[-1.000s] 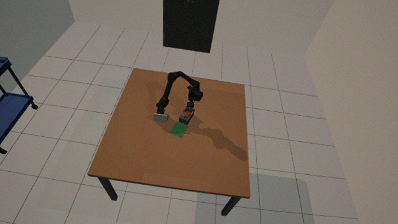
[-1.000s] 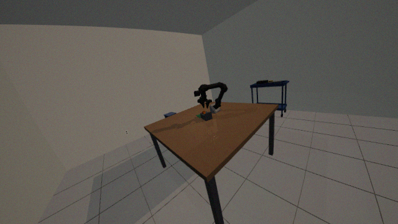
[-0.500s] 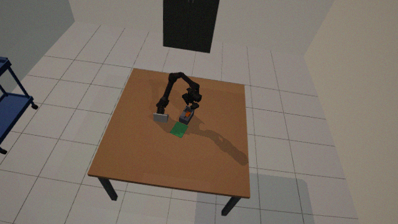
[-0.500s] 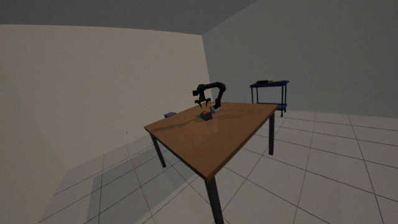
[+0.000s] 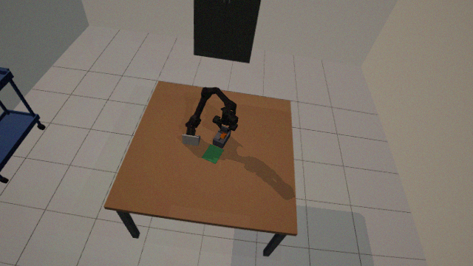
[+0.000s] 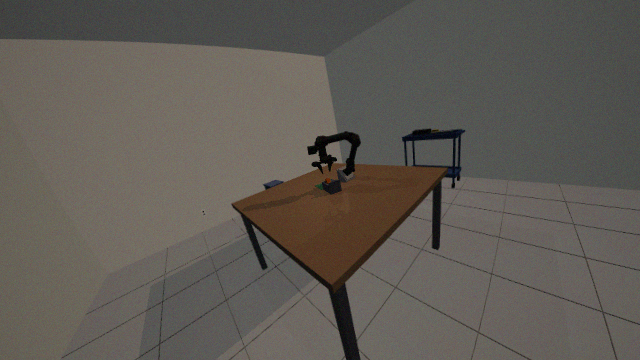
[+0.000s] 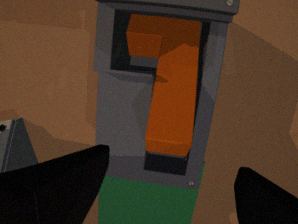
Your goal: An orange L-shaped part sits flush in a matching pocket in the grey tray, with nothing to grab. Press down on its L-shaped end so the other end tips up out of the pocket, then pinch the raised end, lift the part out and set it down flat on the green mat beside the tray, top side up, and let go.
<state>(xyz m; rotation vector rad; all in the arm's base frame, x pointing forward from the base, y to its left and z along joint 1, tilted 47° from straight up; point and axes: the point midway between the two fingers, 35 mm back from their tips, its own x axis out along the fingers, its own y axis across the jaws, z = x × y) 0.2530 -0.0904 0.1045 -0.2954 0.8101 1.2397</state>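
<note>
The orange L-shaped part (image 5: 223, 136) (image 6: 328, 180) (image 7: 175, 100) is tilted in the grey tray (image 5: 218, 142) (image 6: 333, 188) (image 7: 120, 115). In the wrist view its L-shaped end sits low in the deep well at the top, and its straight end stands raised above the dark pocket floor. My gripper (image 6: 326, 171) (image 7: 173, 167) is open and empty, above the tray, with one fingertip on each side of the raised end's line in the wrist view. The green mat (image 5: 212, 154) (image 6: 319, 187) (image 7: 145, 200) lies beside the tray, past the raised end, with nothing on it.
The arm's light grey base plate (image 5: 191, 140) (image 6: 345, 175) stands on the wooden table (image 5: 207, 192) (image 6: 325, 240) near the tray and mat. A blue cart (image 5: 16, 134) (image 6: 434, 135) and a dark cabinet (image 5: 226, 31) stand away from the table.
</note>
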